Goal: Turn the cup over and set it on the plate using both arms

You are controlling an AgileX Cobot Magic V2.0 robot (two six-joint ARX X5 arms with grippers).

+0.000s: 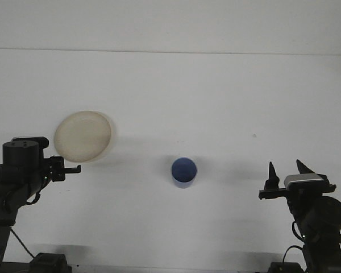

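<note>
A small blue cup [183,172] stands on the white table [216,102], near the front and about midway between the arms. Its dark round top faces the camera. A cream plate [82,135] lies at the left. My left gripper [61,166] is raised just below the plate's near edge, turned so its state does not show. My right gripper [287,169] stays raised at the front right, well right of the cup. It is open, its two pointed fingers [271,172] sticking up with nothing between them.
The table's far edge meets a pale wall [170,23] along the top. A small dark speck [253,135] marks the tabletop right of centre. Both arm bases fill the bottom corners.
</note>
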